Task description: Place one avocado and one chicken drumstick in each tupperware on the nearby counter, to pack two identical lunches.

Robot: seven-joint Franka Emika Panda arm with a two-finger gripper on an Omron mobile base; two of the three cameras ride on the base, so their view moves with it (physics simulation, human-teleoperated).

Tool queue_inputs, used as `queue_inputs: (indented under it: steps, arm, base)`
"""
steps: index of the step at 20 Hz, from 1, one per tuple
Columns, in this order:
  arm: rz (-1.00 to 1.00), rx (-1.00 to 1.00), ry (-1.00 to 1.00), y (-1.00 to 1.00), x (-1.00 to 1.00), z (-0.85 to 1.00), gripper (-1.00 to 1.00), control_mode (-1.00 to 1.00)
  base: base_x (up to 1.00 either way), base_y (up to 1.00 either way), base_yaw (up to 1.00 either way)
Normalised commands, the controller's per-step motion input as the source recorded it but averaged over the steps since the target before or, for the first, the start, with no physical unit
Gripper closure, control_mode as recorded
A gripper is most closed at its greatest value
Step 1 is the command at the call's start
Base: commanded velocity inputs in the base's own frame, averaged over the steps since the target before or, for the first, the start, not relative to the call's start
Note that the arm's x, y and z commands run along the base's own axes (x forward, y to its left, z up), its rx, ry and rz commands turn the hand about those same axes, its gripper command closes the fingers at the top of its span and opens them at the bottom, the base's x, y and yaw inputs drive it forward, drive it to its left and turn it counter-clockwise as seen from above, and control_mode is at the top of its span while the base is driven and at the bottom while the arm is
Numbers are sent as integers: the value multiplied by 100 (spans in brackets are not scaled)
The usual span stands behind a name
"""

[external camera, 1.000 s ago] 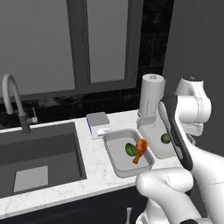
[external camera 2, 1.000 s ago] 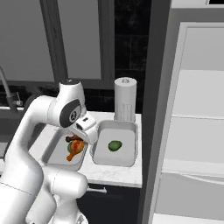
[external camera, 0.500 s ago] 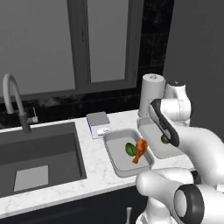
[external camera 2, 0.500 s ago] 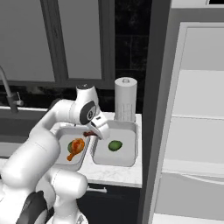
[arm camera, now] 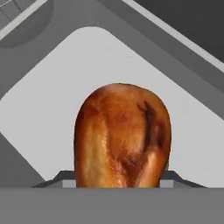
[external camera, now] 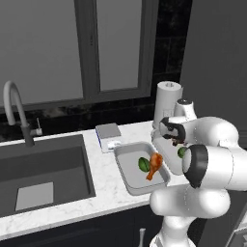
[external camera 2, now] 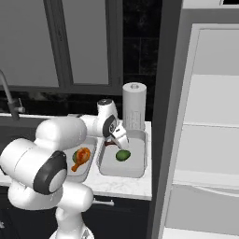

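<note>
Gripper (external camera 2: pixel 113 141) is clamped on a chicken drumstick (arm camera: pixel 122 135): in the hand view the meaty end bulges up between the tips, with the light floor of the right tupperware (external camera 2: pixel 135 161) behind it. In the right base view the dark tip of that drumstick shows just under the hand, over the far left part of the right tupperware, near but apart from the avocado (external camera 2: pixel 123 155) lying in it.

Left tupperware (external camera: pixel 126 176) already holds its pair: an avocado (external camera: pixel 144 164) and a second drumstick (external camera: pixel 154 165) touching side by side (bone end pointing near, meaty end far). Both containers sit next to each other on the counter (external camera: pixel 103 193), right of the sink (external camera: pixel 43 173).

Versus a second ago: the arm has swung right. The hand was then over the gap by the left tupperware, and the forearm hid only the right part of the other one in the left base view. Half a second ago it was at the right container's left rim. Now it's over the container itself, and the elbow has folded low and forward. Contents of the left tupperware unchanged, avocado in the right one hasn't shifted, base cameras haven't moved.

Paper towel roll (external camera 2: pixel 134 106) stands at the far edge behind the right tupperware; small grey box (external camera: pixel 109 135) lies beyond the left one.
</note>
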Motion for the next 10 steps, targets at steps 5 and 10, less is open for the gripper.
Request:
queue_inputs:
  steps: [5, 10]
  arm:
    - [-3, 0, 1, -1, 21, 9, -100, -100]
    - [-4, 0, 0, 2, -14, 62, -100, -100]
  base:
    - [0, 0, 0]
    - [0, 0, 0]
